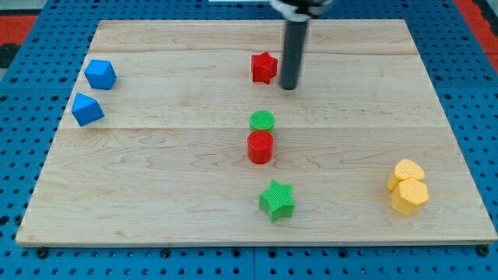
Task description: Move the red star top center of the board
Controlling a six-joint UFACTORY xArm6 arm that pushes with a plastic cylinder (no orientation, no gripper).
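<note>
**Q:** Eight blocks are shown; how are they arranged on the wooden board (156, 155)?

**A:** At the view's left, two blue blocks sit near each other, the upper blue block (100, 75) above the lower blue block (87, 109); their exact shape cannot be made out. Down the middle runs a column: a green cylinder (262, 120), a red cylinder (260, 147) just below and seemingly touching it, and a green star (276, 200) nearer the view's bottom. At the view's lower right, two yellow blocks (408, 187) sit pressed together, one just above the other.

**Q:** Where is the red star (264, 68)?

**A:** It lies near the view's top, roughly at the board's centre line, well apart from the column below.

**Q:** And the rod?

**A:** My tip (289, 86) rests on the board just to the view's right of the red star, very close beside it; whether the two touch cannot be told. The rod carries no fingers, so nothing is open, closed or gripped.
</note>
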